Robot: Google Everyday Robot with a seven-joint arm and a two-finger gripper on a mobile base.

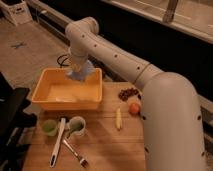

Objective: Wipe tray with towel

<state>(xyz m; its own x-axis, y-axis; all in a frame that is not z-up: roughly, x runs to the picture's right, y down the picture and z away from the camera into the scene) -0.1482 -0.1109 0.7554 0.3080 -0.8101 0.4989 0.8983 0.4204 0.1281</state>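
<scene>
Tray [65,105]: one, rectangular yellow plastic. Over its back wall the gripper [77,64], fingers clamped on one wrinkly blue-grey towel [83,73].

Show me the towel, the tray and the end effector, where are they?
towel [82,74]: camera view, its hanging folds.
tray [65,105]: camera view, front wall.
end effector [75,65]: camera view, its tip, over tray's back wall.

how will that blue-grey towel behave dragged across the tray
The blue-grey cloth towel is probably floppy: it droops in folds from the gripper, jaws shut on it, over the far wall of the yellow-orange plastic tray. Small, so likely light; apt to bunch when pushed.
</scene>
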